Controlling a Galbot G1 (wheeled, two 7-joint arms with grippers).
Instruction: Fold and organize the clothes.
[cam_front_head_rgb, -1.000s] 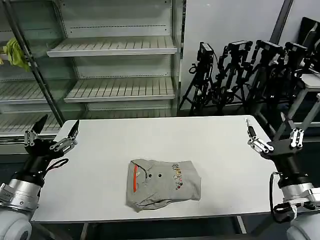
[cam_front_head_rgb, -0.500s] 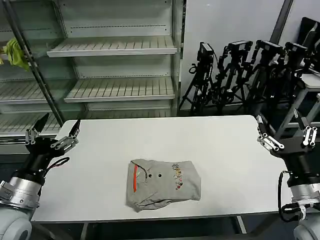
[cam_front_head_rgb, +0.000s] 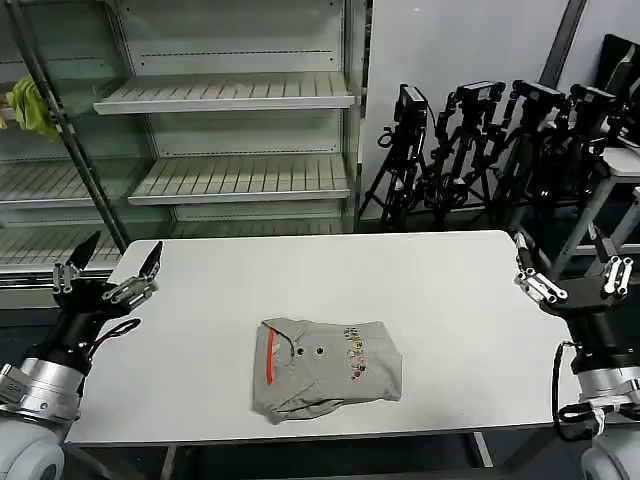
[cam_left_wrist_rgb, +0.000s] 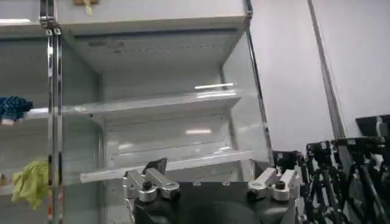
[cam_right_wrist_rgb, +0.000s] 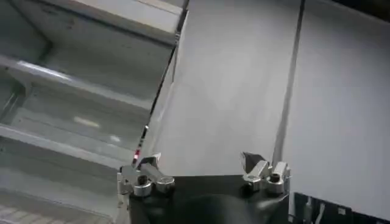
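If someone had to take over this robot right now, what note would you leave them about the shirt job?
Left gripper: open, empty, raised at the table's left edge.
Right gripper: open, empty, raised at the table's right edge.
Grey T-shirt: lying folded in a compact bundle near the table's front middle, untouched by either gripper.
Done: folding looks finished.
Left: perhaps tidy the slightly rumpled front edge.

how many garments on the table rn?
1. A folded grey T-shirt lies near the table's front edge, about midway between the open left gripper and open right gripper. Anything tucked under it can't be seen.
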